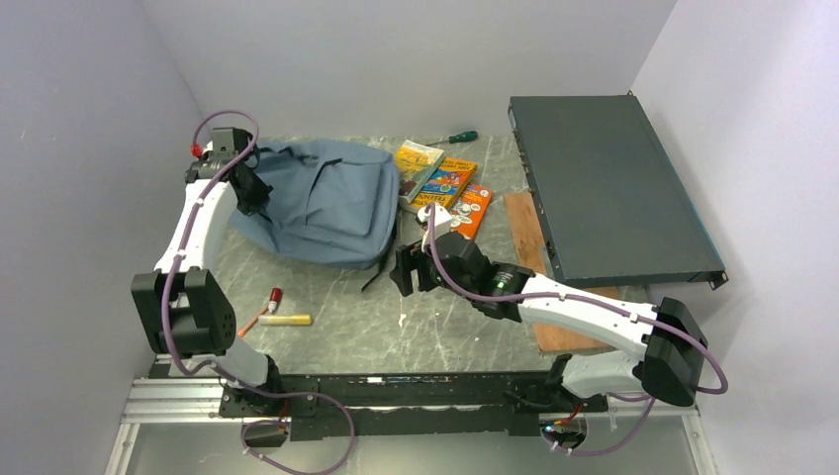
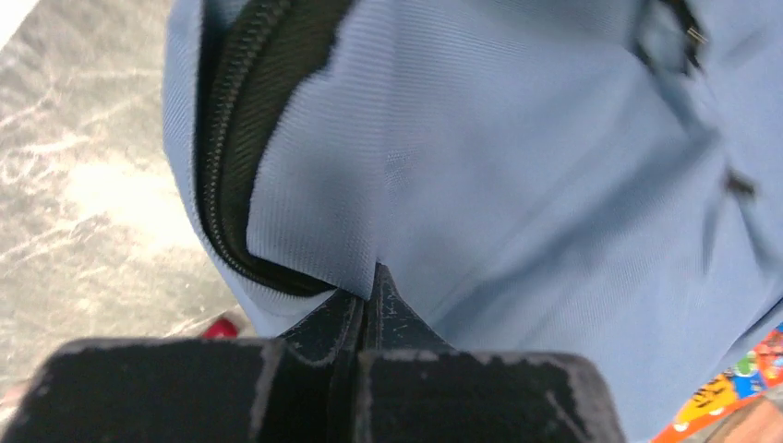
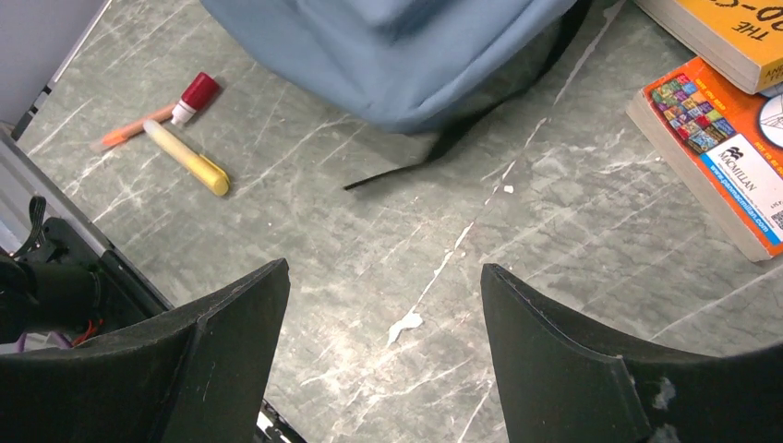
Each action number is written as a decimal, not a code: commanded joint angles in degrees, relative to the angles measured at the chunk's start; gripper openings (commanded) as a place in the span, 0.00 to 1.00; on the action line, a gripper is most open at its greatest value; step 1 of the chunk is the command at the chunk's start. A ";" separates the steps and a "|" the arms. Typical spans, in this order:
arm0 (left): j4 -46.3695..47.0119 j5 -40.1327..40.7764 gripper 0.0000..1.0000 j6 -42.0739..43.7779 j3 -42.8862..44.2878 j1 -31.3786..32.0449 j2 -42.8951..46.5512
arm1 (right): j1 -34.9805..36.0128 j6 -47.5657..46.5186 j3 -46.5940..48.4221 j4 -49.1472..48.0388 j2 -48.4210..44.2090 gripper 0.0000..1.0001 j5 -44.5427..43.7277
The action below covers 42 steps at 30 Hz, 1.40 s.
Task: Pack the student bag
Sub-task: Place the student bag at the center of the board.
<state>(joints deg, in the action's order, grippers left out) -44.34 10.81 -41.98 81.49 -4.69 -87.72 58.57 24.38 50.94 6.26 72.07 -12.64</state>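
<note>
1. The student bag (image 1: 317, 203) lies at the far left of the table (image 1: 396, 317); the left gripper (image 2: 374, 281) is pinched shut on its fabric beside the zip (image 2: 217, 185).
2. The right gripper (image 3: 383, 277) hangs wide open, empty.
3. Lift that edge, seemingly the mouth, before fetching the books (image 1: 445, 183).

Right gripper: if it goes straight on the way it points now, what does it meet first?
Likely the bare table, since the right gripper, jaws open, seems to tilt down at it. Beyond lie the black strap and the student bag. Depth is unclear.
</note>
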 commanded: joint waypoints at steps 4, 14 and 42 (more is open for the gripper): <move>-5.51 -0.98 0.00 -1.17 2.80 -1.61 -3.15 | -1.30 -0.74 -0.11 -4.52 0.99 0.78 3.44; 0.64 -4.43 0.00 5.12 -8.33 -2.78 1.21 | -2.14 -0.83 0.30 -6.00 3.51 0.78 7.47; -6.87 8.45 1.00 18.93 -11.82 8.39 25.63 | 6.74 -37.71 17.37 -36.36 39.76 0.77 34.70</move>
<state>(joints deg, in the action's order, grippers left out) -49.60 15.62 -25.41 68.25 3.95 -65.84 66.02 -4.47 63.26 -20.01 106.56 15.16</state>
